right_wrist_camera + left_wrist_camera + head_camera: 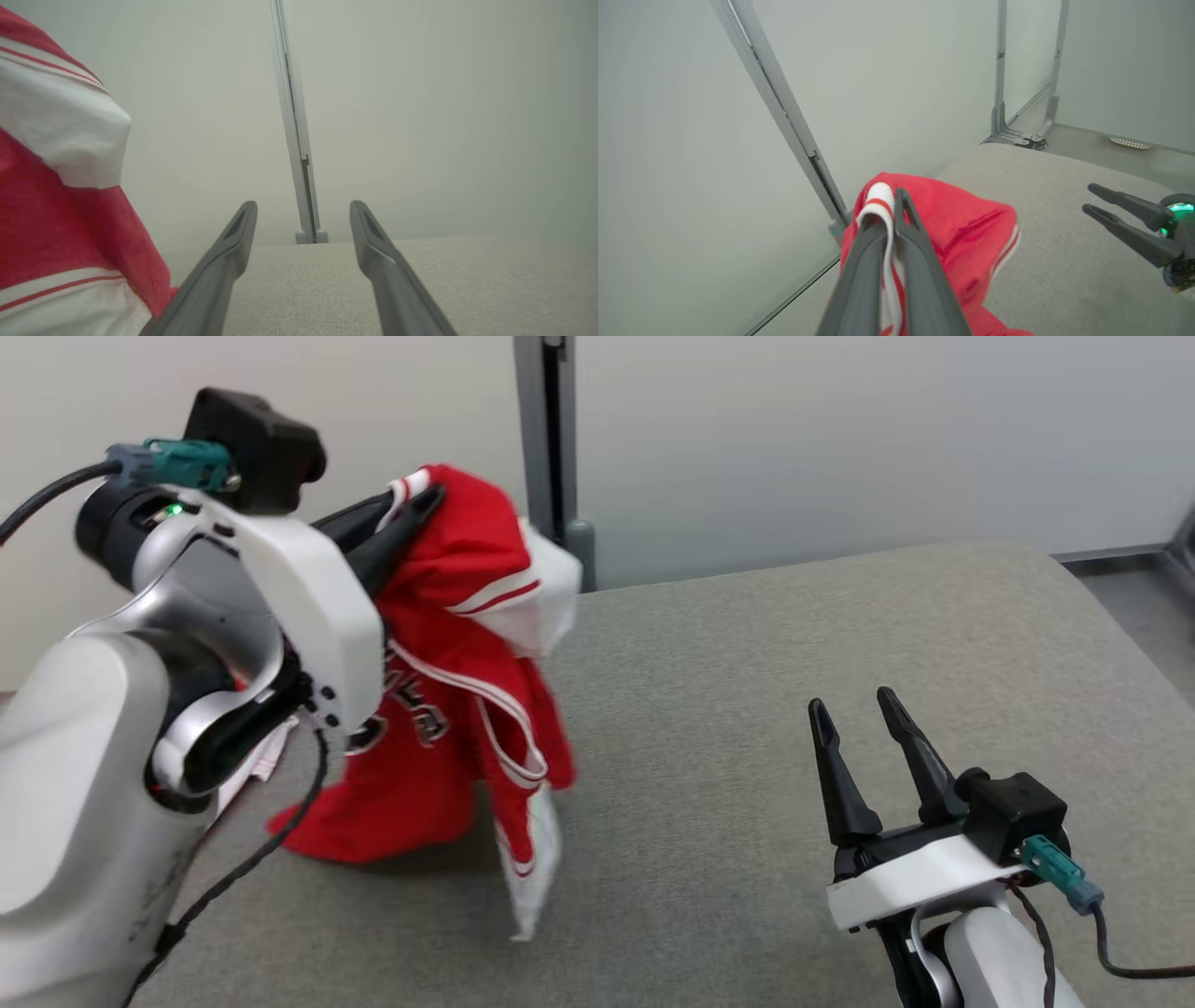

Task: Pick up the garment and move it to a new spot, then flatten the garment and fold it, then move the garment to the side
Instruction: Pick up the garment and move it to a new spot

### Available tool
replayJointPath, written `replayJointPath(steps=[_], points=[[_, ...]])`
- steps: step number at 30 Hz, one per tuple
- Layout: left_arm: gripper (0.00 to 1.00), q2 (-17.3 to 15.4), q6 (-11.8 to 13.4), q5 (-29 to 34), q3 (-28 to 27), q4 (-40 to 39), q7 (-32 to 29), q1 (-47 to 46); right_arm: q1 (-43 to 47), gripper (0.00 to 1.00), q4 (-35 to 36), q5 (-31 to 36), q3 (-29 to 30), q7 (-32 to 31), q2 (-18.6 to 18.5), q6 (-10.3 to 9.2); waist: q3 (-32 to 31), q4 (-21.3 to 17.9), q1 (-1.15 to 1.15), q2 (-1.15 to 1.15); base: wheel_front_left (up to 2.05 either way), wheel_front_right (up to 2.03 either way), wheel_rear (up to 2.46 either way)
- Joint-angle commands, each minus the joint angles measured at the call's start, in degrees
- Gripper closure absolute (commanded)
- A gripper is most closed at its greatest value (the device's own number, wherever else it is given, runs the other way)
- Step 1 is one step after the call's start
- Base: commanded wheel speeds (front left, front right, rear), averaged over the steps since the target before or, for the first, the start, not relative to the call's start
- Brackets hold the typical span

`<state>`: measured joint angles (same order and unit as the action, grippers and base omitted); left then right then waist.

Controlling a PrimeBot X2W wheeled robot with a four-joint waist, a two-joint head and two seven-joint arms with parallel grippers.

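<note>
The garment [448, 672] is a red jersey with white trim and stripes. It hangs from my left gripper [415, 509], which is shut on its white-and-red ribbed edge high at the left. The lower hem still rests on the grey cushioned surface [766, 709]. In the left wrist view the two fingers pinch the striped band of the garment [962, 224] at my left gripper [887, 205]. My right gripper [850, 705] stands open low at the right, well apart from the cloth, with nothing between its fingers. In the right wrist view the garment [60, 200] hangs left of my open right gripper [303, 207].
A grey metal post [551, 439] stands against the pale wall behind the surface. A second frame post [1001, 74] and a floor strip lie past the surface's far end. The surface's rounded right edge [1111, 616] drops to the floor.
</note>
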<state>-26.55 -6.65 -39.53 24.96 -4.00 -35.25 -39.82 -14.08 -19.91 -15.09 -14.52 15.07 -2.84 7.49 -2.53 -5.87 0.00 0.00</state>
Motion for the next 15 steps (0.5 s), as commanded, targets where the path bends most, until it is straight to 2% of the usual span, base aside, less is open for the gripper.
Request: replayJointPath(steps=[1, 5, 8, 11, 15], points=[[1.0, 1.03, 0.13, -0.26, 0.42, -0.35, 0.42, -1.24, 0.19, 0.0, 0.06, -0.17, 0.39, 0.16, -0.11, 0.0, -0.36, -2.88, 0.0, 0.0, 0.0, 0.0, 0.0], [1.0, 5.19, 0.65, -0.32, 1.51, 0.23, 2.22, -3.97, 0.55, 0.0, 0.15, 0.14, 1.75, 0.12, -0.1, 0.0, 0.2, -5.97, 0.0, 0.0, 0.0, 0.0, 0.0], [1.0, 6.89, 1.16, -1.15, 1.83, 1.55, 3.48, -2.18, 0.78, 0.0, 0.2, 0.48, 2.58, 0.12, -0.09, 0.0, 1.13, -7.41, 0.0, 0.0, 0.0, 0.0, 0.0], [1.0, 7.19, 2.13, -1.96, 0.78, 3.78, 6.34, 2.21, 0.86, 0.0, 0.43, 0.7, 3.26, 0.12, -0.07, 0.0, 2.16, -8.33, 0.0, 0.0, 0.0, 0.0, 0.0], [1.0, 5.26, 3.11, -1.63, -1.14, 9.49, 12.04, 10.6, 0.52, 0.0, 0.63, 0.73, 3.25, 0.12, -0.08, 0.0, 3.63, -8.8, 0.0, 0.0, 0.0, 0.0, 0.0]])
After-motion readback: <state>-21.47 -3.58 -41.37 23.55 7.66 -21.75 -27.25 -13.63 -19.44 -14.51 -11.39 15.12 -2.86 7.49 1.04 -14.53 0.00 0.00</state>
